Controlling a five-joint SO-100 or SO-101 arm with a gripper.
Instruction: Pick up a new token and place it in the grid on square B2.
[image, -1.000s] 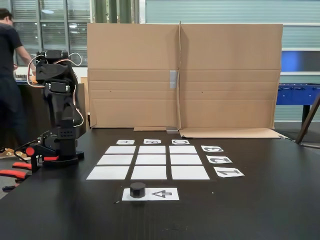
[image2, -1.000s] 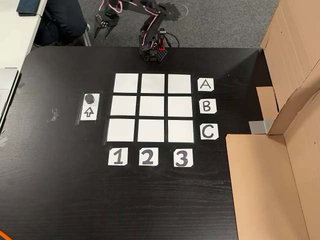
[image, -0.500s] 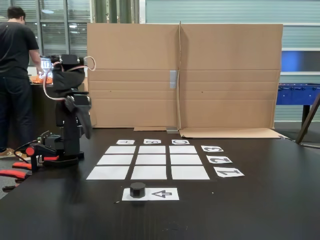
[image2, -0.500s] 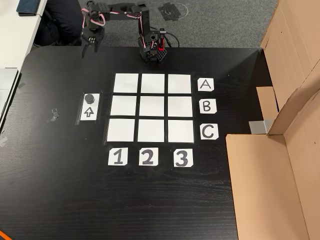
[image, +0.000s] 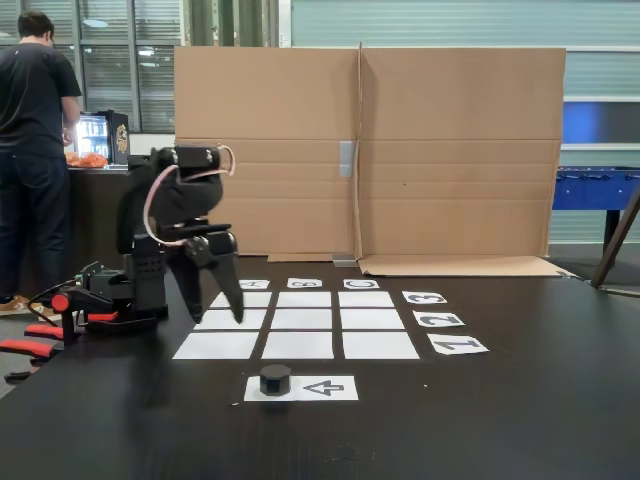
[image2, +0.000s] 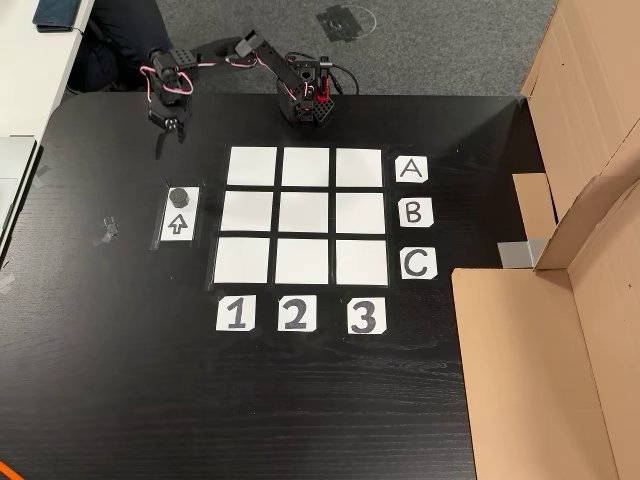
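While both show the token (image: 275, 379), a fixed view adds a person (image: 36, 150)

A single black robot arm (image: 165, 235) stands on a base at about 12 o'clock on the worktop in the top-down fixed view. From the base (image2: 305, 100), its links reach sideways toward 9 o'clock, then bend downward at the wrist. Pink and white cables loop over the upper joints. The claw (image2: 165, 143) hangs at the arm's end, pointing toward 6 o'clock in that view. In the front-facing fixed view the claw (image: 215, 312) points down, its two dark fingers (image: 231, 290) spread apart in an inverted V, gripping nothing.
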